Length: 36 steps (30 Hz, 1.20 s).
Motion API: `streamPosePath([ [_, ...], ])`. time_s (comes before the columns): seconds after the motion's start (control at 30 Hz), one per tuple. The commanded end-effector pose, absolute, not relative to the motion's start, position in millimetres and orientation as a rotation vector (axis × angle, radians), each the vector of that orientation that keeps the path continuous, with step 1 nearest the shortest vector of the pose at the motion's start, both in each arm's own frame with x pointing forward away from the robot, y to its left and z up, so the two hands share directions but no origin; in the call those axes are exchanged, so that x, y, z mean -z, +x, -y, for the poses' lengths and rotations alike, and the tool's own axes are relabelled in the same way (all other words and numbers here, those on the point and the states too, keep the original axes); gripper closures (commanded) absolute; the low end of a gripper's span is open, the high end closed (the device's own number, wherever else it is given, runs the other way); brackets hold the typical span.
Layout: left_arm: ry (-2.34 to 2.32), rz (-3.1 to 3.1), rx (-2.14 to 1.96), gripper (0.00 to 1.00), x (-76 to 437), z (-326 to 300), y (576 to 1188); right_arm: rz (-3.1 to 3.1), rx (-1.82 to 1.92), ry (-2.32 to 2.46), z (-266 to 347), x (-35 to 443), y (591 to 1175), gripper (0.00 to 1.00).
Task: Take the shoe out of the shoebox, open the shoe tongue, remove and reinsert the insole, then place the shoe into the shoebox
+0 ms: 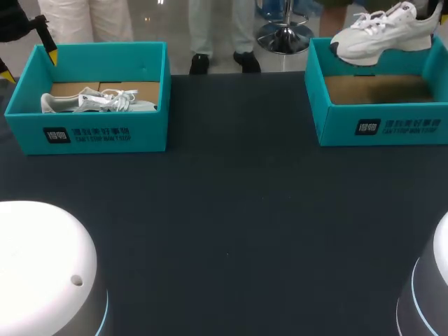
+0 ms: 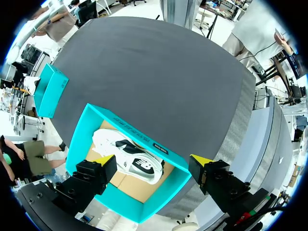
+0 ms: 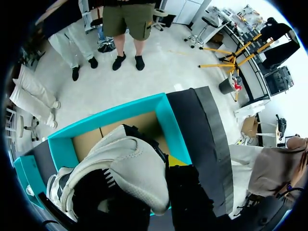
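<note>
- Two teal boxes sit on the dark table (image 1: 231,210), well apart at the far edge: left shoebox (image 1: 21,129) on the robot's left, right shoebox (image 1: 336,126) on its right.
- The lifted shoe (image 1: 385,31), a white sneaker, is in the air above the right shoebox. It is sole down, with the toe toward the table's middle and lower than the heel.
- The right gripper (image 3: 144,173) is gripping the lifted shoe at its upper, which fills the right wrist view. One yellow fingertip (image 3: 175,161) shows beside the shoe; the other is hidden behind it.
- In that same view the right shoebox is directly beneath the shoe, with its brown cardboard floor showing.
- The left shoe (image 1: 98,101), also white, lies on its side on the cardboard floor of the left shoebox, along the front wall.
- The left gripper (image 2: 152,160) hangs above the left shoebox, jaws spread wide and gripping nothing.
- Its yellow fingertips (image 2: 103,159) are far apart, and the box and left shoe sit below the gap. The fingers are not touching the shoe.
- In the head view both yellow tips of the left gripper show, one at the far left corner of the left shoebox and one outside the box at the left picture edge.
</note>
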State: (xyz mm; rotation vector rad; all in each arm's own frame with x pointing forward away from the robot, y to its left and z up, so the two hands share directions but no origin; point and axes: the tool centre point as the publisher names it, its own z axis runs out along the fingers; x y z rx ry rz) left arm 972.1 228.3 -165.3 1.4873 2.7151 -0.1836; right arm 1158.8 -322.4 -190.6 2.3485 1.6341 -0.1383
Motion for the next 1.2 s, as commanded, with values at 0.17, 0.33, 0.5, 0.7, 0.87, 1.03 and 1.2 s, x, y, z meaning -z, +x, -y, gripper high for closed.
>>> streamPosePath([
  [0.17,1.488,-2.714,0.180,0.00,165.2,-228.9,971.1,-1.632,0.125,2.344,322.2,189.8,1154.2,1.00],
  [0.33,1.488,-2.714,0.180,0.00,165.2,-228.9,971.1,-1.632,0.125,2.344,322.2,189.8,1154.2,1.00],
  [0.5,1.488,-2.714,0.180,0.00,165.2,-228.9,971.1,-1.605,0.140,2.357,319.3,174.4,1136.6,1.00],
  [0.7,1.488,-2.714,0.180,0.00,165.2,-228.9,971.1,-1.595,0.199,2.341,307.1,168.5,1108.7,1.00],
  [0.87,1.488,-2.714,0.180,0.00,165.2,-228.9,971.1,-1.581,0.215,2.345,294.0,167.8,1085.9,1.00],
  [1.03,1.488,-2.714,0.180,0.00,165.2,-228.9,971.1,-1.568,0.213,2.350,275.5,167.6,1065.2,1.00],
  [1.2,1.488,-2.714,0.180,0.00,165.2,-228.9,971.1,-1.552,0.214,2.356,258.8,164.3,1045.4,1.00],
])
